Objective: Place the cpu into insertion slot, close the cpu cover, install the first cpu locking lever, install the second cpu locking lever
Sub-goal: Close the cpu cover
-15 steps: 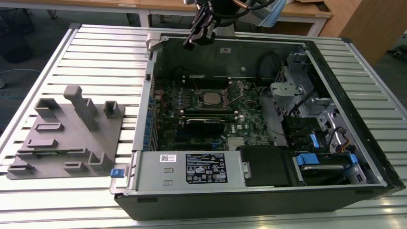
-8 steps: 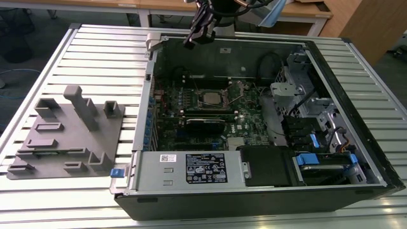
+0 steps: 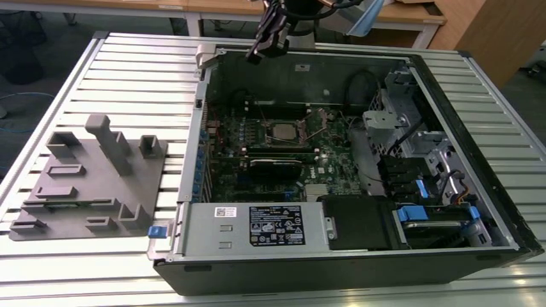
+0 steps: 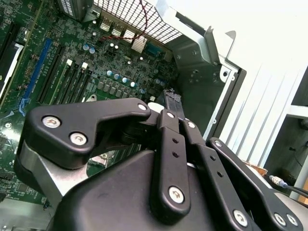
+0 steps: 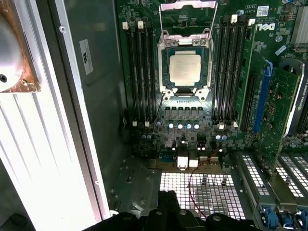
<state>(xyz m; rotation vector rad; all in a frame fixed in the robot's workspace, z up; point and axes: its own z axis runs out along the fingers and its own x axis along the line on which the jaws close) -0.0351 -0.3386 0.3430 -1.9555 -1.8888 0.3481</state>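
The cpu, a light, stiff but fragile chip best taken by its edges, lies flat in the slot with the thin cover raised clear of it, while the gripper hangs above the case's far wall, jaws pressed together on nothing.

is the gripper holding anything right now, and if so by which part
Nothing. The gripper is shut with nothing in it, and the chip lies in its socket.
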